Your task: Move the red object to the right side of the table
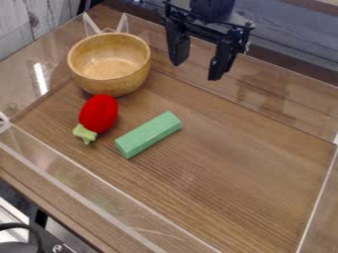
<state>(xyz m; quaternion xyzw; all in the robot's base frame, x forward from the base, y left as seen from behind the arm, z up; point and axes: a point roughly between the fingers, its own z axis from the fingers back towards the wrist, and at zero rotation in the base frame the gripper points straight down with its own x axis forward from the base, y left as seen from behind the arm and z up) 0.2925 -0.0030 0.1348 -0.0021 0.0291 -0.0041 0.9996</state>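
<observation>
The red object (99,113) is a small strawberry-like toy with a light green stem at its lower left end. It lies on the brown wood-grain table (224,168), left of centre, just below a wooden bowl. My gripper (196,57) hangs at the back centre of the table, pointing down, its two black fingers spread apart with nothing between them. It is above and to the right of the red object, well apart from it.
A wooden bowl (110,61) stands at the back left. A green rectangular block (148,134) lies tilted just right of the red object. Low clear acrylic walls (79,188) border the table.
</observation>
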